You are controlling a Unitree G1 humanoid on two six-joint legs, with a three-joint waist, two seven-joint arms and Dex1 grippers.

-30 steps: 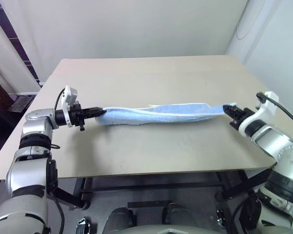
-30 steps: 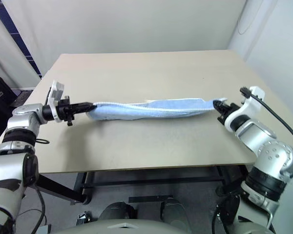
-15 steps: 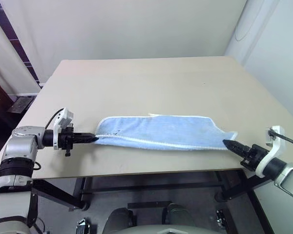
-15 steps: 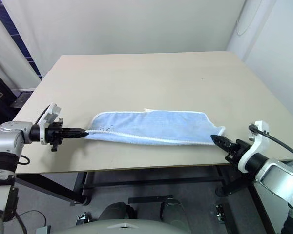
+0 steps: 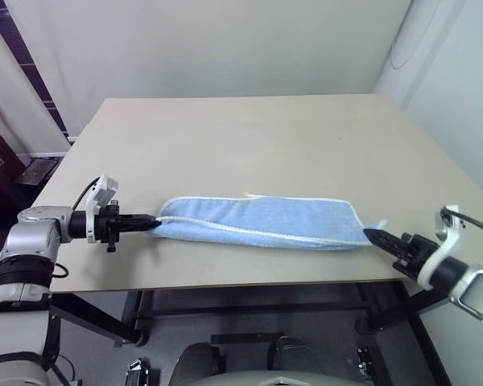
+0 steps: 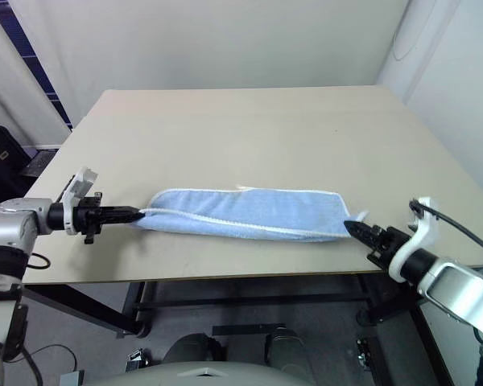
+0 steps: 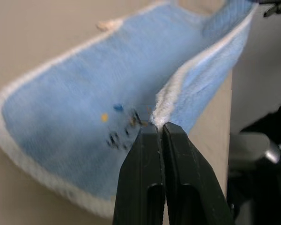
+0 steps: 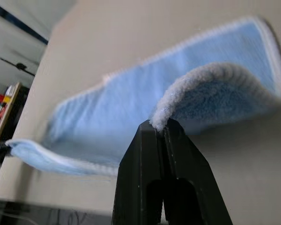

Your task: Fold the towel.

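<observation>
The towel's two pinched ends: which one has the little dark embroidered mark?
The end held by the left gripper: the towel shows its dark mark just beside those fingertips; none shows by the right gripper.

1. No legible text, label, brand or number is found on any surface.
2. A small dark embroidered mark (image 7: 126, 129) is seen on the light blue terry towel (image 5: 258, 223); it cannot be read.

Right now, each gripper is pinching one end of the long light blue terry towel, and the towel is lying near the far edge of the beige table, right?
Not quite. Each gripper, left and right, is shut on one end of the light blue terry towel, but the towel lies near the front edge of the beige table, the side nearest the robot. The left eye view shows it.
</observation>
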